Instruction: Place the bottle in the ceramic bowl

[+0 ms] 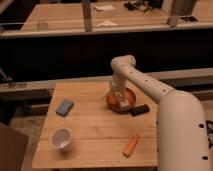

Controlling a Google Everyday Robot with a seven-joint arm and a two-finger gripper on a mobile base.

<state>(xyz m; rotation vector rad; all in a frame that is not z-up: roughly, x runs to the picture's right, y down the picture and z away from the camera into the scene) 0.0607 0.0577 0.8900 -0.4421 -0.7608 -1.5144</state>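
Observation:
The orange-red ceramic bowl (pixel 129 101) sits at the right side of the wooden table (pixel 95 130). My gripper (pixel 119 96) hangs straight down into the bowl from the white arm (pixel 145 82). A pale object, apparently the bottle (pixel 121 101), lies inside the bowl right under the gripper. The gripper covers most of it.
A white cup (pixel 62 139) stands at the table's front left. A blue-grey sponge (pixel 64 107) lies at the left. A black bar (pixel 139 109) lies right of the bowl. An orange carrot (pixel 131 145) lies at the front right. A dark counter runs behind.

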